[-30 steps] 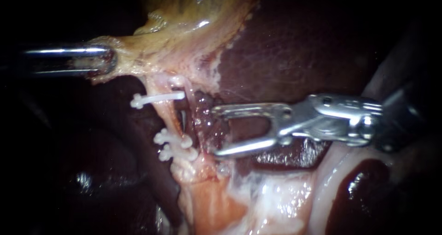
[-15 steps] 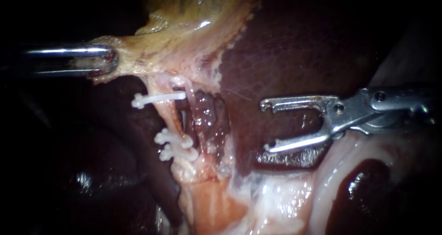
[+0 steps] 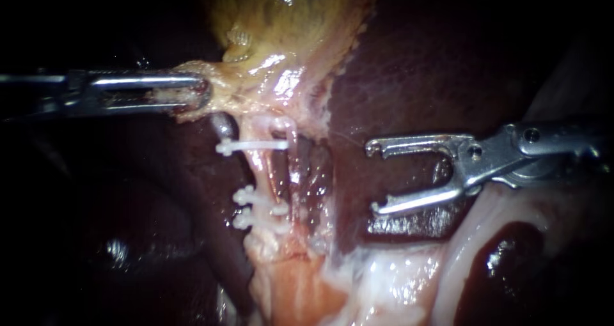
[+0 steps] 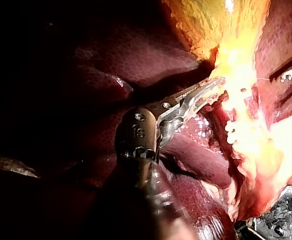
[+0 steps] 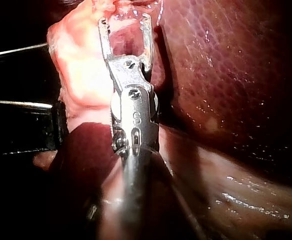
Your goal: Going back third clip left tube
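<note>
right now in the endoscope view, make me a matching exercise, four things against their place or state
Things:
1. left slender silver metal instrument
2. right slender silver metal instrument
3. single white plastic clip
4. pair of white plastic clips

Places or states:
A. jaws open, holding nothing, over the dark red liver
B. lower on the pale tube, close together
C. jaws shut on pale tissue at the lower edge of the yellow gallbladder
D. across the pale tube, nearest the left instrument

Pairs: 1-C, 2-A, 3-D, 4-B
</note>
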Available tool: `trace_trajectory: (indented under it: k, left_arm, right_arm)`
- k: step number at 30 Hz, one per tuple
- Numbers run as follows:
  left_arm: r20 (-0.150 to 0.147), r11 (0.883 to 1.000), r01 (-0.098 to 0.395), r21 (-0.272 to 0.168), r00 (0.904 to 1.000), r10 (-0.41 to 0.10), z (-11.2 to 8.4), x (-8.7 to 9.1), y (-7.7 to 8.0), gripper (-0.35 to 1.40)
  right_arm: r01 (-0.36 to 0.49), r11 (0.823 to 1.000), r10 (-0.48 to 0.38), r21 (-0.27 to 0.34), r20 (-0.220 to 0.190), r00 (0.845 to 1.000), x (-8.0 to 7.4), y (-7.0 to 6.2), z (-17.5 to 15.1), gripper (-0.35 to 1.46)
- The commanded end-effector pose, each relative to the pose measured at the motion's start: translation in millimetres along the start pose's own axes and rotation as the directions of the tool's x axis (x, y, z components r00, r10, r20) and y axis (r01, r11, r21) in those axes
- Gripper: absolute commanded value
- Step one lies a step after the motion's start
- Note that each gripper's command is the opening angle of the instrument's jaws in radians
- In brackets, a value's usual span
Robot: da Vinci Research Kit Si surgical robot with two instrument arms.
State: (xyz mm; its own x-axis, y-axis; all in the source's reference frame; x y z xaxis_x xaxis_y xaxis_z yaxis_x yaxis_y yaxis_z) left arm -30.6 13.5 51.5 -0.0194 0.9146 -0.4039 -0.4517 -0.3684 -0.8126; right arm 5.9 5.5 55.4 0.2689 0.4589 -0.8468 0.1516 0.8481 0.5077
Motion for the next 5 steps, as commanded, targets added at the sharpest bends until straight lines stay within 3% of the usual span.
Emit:
trace_trajectory:
  k: [1, 5]
  left_arm:
    - [0.001, 1.0, 0.0, 0.001, 1.0, 0.0, 0.0, 0.0, 0.0, -0.35]
    - [0.001, 1.0, 0.0, 0.0, 1.0, 0.0, -0.2, 0.0, 0.0, -0.35]
  right_arm:
    - [-0.001, 1.0, 0.001, 0.0, 0.0, 1.0, 0.1, 0.0, 0.0, 0.5]
    - [-0.002, 1.0, 0.002, -0.002, -0.001, 1.0, 0.6, -0.3, 0.1, 0.5]
